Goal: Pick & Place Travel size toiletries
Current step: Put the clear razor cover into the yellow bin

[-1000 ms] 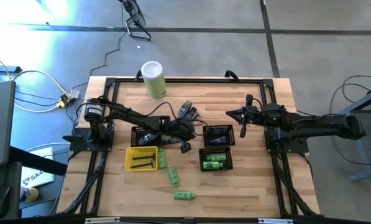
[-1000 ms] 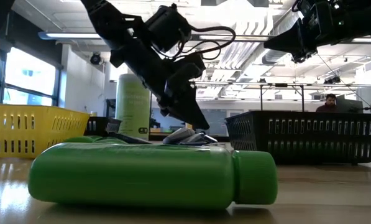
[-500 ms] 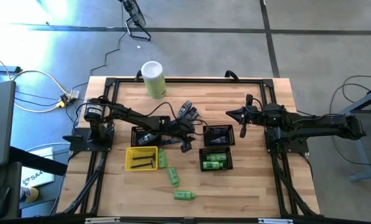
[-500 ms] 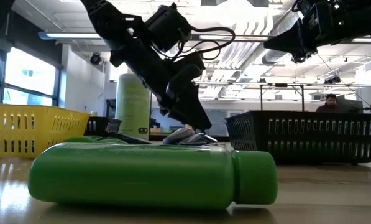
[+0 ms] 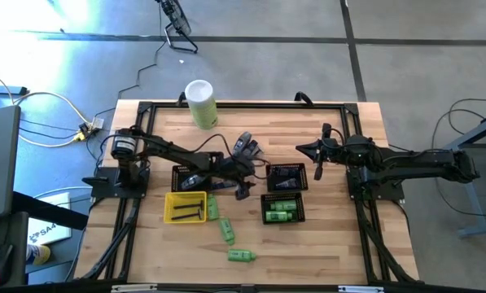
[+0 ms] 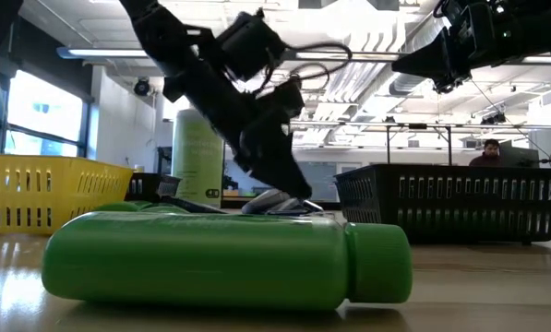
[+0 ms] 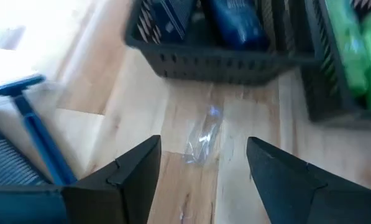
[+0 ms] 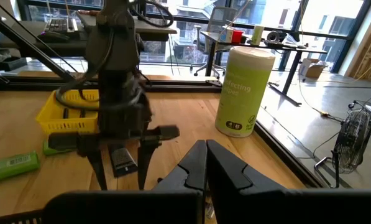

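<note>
The wooden desk (image 5: 324, 236) is carrying everything here, with a black frame running round its edges. Toward its far edge, left of centre, a tall pale-green canister (image 5: 200, 103) with a white lid is standing upright. Near the middle, a yellow tray (image 5: 185, 207) is sitting toward the left edge with dark razors lying in it, and three black mesh baskets are sitting close by: one (image 5: 189, 177) just behind the tray, one (image 5: 286, 177) right of centre holding dark and bluish packets, and one (image 5: 282, 208) just in front of that, holding bright green bottles.

The left arm is reaching from the left edge to the middle of the desk, its left gripper (image 5: 244, 189) hanging low between the baskets with its fingers (image 7: 126, 177) spread apart and holding nothing; a small clear packet (image 7: 203, 135) is lying on the wood just beyond them. The right arm is waiting above the right side of the desk, its right gripper (image 5: 304, 149) pointing toward the middle with the fingers pressed together and empty.

Loose green toiletries are lying toward the near edge: one bottle (image 5: 212, 206) touching the tray's right side, another (image 5: 227, 231) just in front of it, and a third (image 5: 242, 255) nearest the edge. Small dark packets (image 5: 246, 146) are resting behind the left gripper.
</note>
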{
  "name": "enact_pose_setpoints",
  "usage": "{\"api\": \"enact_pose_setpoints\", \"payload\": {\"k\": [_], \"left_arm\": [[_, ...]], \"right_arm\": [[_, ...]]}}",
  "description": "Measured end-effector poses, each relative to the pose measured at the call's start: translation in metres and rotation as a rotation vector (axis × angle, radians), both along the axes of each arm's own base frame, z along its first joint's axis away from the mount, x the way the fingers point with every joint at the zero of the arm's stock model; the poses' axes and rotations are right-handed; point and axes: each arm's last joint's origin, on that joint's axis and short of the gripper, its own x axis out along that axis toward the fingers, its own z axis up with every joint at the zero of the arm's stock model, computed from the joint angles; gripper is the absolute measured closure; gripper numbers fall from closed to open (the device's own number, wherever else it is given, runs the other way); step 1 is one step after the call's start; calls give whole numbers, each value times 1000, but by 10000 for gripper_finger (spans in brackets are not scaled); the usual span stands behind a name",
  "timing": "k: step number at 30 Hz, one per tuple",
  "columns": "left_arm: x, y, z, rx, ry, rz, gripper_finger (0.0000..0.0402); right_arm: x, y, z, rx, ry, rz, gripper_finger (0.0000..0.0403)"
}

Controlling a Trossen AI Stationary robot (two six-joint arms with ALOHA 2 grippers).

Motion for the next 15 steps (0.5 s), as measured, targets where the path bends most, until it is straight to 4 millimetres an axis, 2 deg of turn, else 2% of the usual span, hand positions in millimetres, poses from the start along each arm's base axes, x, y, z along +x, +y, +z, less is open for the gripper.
{"api": "enact_pose_setpoints", "payload": {"k": [5,15], "left_arm": [[2,0,-12,10,23,-11,181],[7,0,-23,11,21,-14,190]], "right_arm": [[0,0,0,0,1,1,401],[0,0,0,-3,2,1,401]]}}
